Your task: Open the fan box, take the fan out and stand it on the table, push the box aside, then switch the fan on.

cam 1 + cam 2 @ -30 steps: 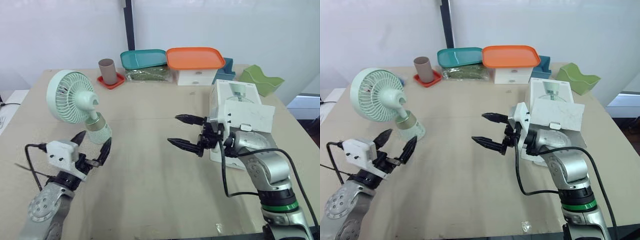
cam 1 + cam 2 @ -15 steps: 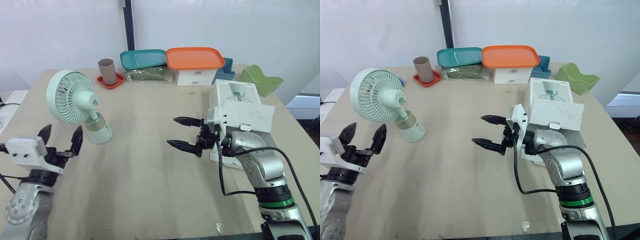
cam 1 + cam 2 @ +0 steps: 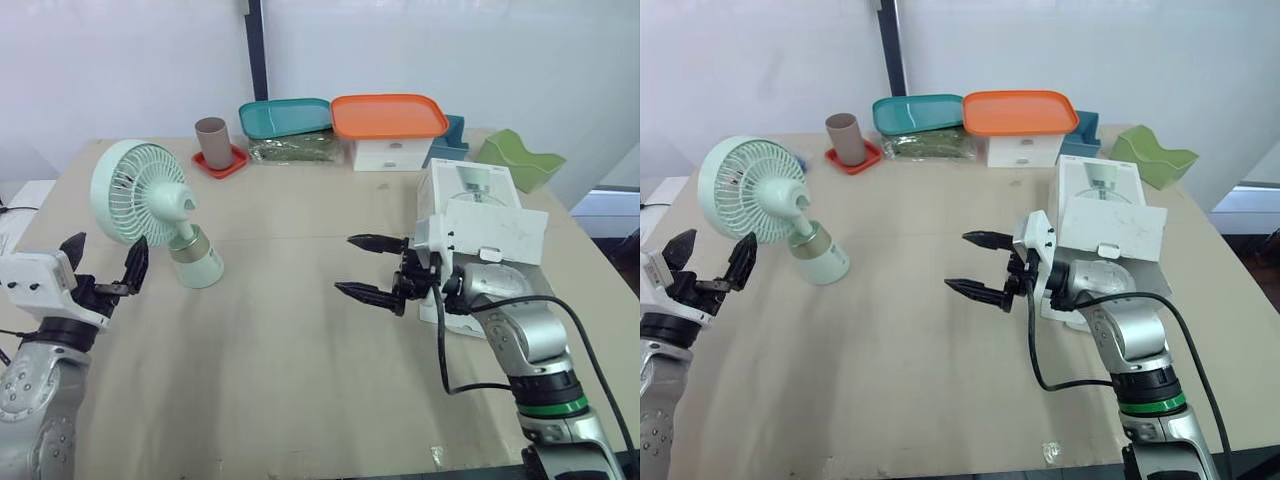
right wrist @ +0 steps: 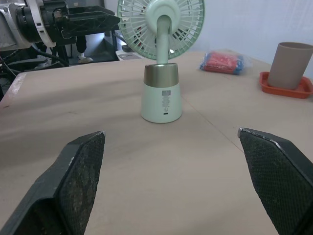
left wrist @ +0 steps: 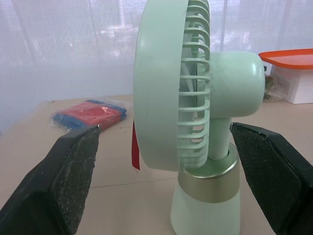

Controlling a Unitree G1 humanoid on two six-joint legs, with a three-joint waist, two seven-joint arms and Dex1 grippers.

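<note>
As the left gripper [image 3: 105, 256] has been withdrawn, jaws released, the fan [image 3: 150, 205] is left standing near the table's [image 3: 300, 380] left edge; right gripper [image 3: 347, 265] likewise released; switching-on judged outstanding.

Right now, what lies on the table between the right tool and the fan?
Nothing: the table between the right tool and the upright fan is bare, as the right wrist view shows.

My right gripper [image 4: 171, 133] holds its two black fingers [image 4: 78, 166] wide apart, touching nothing. Ahead, framed between them, the fan [image 4: 163, 63] stands upright on the table [image 4: 146, 166] (its back toward me). Beyond it are a red-and-blue packet [image 4: 222, 62] and a brown cup [image 4: 291, 63] on a red tray [image 4: 283, 87].
</note>
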